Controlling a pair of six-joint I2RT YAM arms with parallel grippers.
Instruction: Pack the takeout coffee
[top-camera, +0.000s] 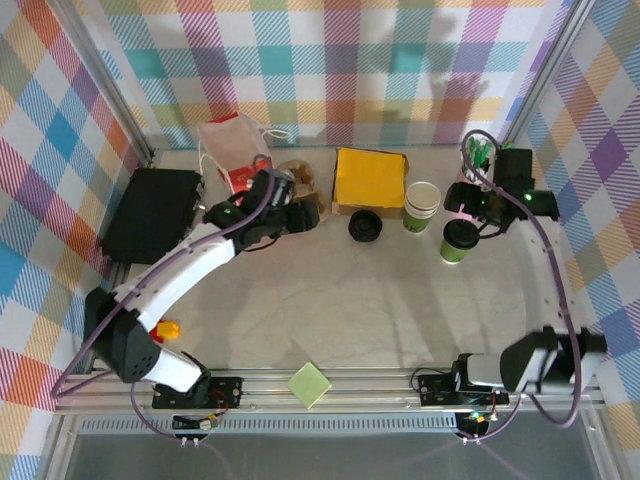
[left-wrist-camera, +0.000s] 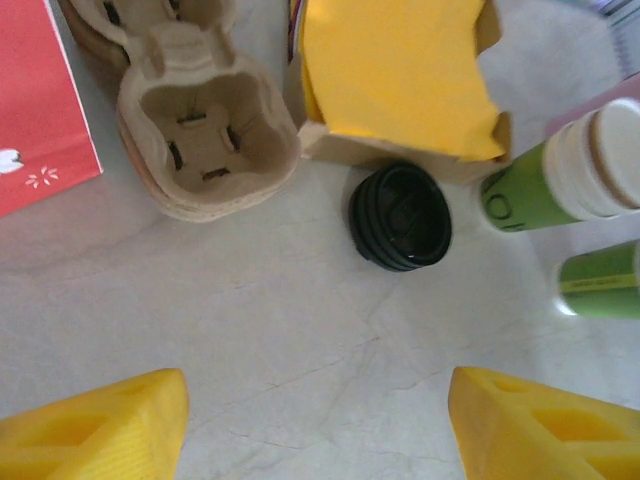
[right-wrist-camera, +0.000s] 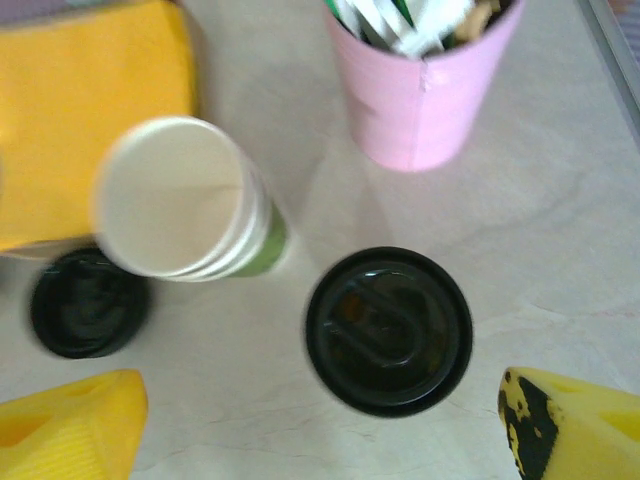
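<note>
- The small green paper cup with a round black plastic lid (top-camera: 459, 241) stands upright on the pale table (top-camera: 330, 300), on its right side. It is just in front of the stack of lidless green paper cups (top-camera: 422, 205) and near the pink cup of sachets (right-wrist-camera: 425, 90).
- The right end effector (right-wrist-camera: 322, 425) hangs above the lidded cup with its yellow fingers (right-wrist-camera: 70, 430) spread wide. In the right wrist view the lid lies between them, nearer the right-hand finger, and neither finger touches it. It is open and grips nothing.
- The left end effector (left-wrist-camera: 318, 410) is open too, with bare table between its two yellow fingers (left-wrist-camera: 100, 430). It hovers near the brown moulded-pulp cup carrier (left-wrist-camera: 205, 130).
- A small stack of loose black plastic lids (left-wrist-camera: 400, 215) lies flat on the table just in front of the cardboard box of yellow napkins (left-wrist-camera: 400, 70), between the carrier and the cup stack.
- The red paper bag (top-camera: 235, 150) sits at the back left, beside the carrier. It stands upright.
- A black rectangular case (top-camera: 150, 210) rests at the left edge.
- A green square note pad (top-camera: 309, 384) sits on the near rail.
</note>
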